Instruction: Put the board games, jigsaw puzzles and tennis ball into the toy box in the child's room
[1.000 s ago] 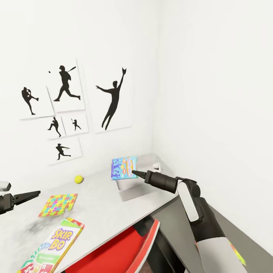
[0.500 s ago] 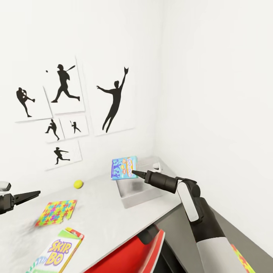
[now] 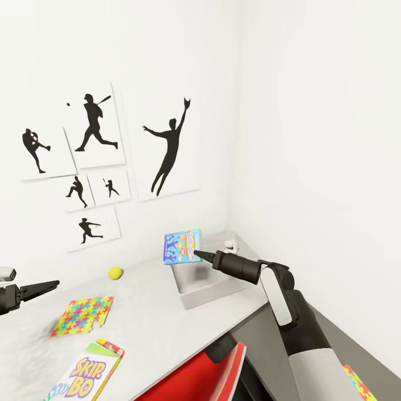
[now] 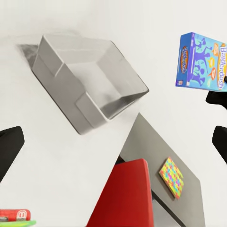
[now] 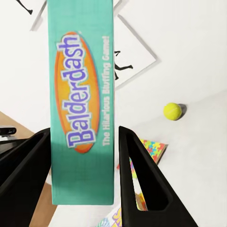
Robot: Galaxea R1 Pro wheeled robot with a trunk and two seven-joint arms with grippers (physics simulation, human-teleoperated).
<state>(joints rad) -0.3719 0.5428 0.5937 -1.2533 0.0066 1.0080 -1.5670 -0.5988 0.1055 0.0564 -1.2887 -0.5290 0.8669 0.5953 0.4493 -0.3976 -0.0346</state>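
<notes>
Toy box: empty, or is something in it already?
Empty: the toy box shows only bare grey floor; the right gripper holds the Balderdash game above it.

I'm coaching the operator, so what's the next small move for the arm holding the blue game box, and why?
Probably lower and release. The right gripper holds the Balderdash box upright above the toy box, which looks empty in the left wrist view. Tilting the box flatter first may help it settle inside the tray.

The head view looks down across the table point(image 3: 150, 317) into the room's corner, the left wrist view faces the toy box point(image 4: 90, 82) from farther off, and the right wrist view looks close along the Balderdash box point(image 5: 81, 104), which all three share.
</notes>
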